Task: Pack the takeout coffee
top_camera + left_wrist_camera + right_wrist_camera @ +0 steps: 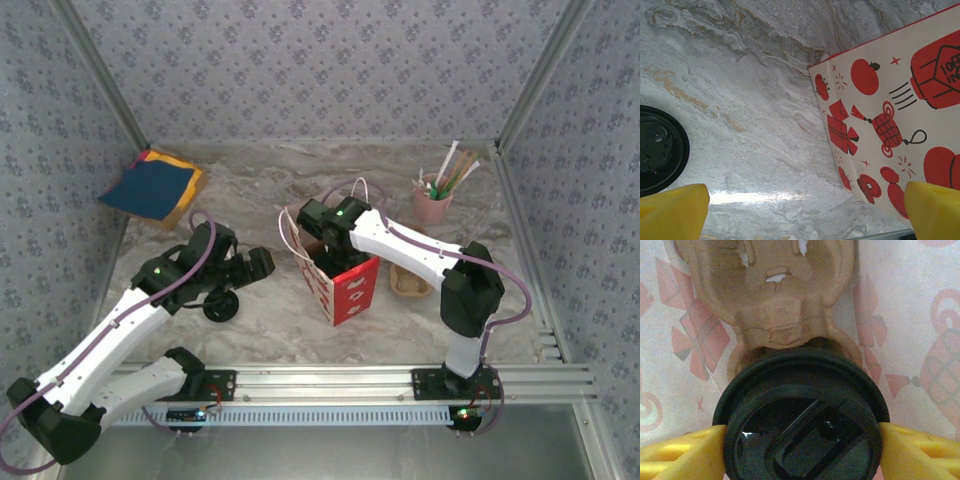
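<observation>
A loose round black plastic lid (220, 307) lies flat on the grey marble table (260, 335), left of the red-and-white paper bag (348, 292). The left claw (262, 262) hangs close to that lid, also left of the bag. Its yellow fingers (670, 212) are wide apart and hold nothing.

Inside the bag sits the takeout coffee (800, 390) with its own black lid on, in a tan pulp cup carrier (775, 300). The right claw (802, 442) reaches into the bag with one finger at each side of the coffee's lid. I cannot tell if it squeezes.

Far behind the bag, to the right, stands a pink cup of straws (433, 203).
</observation>
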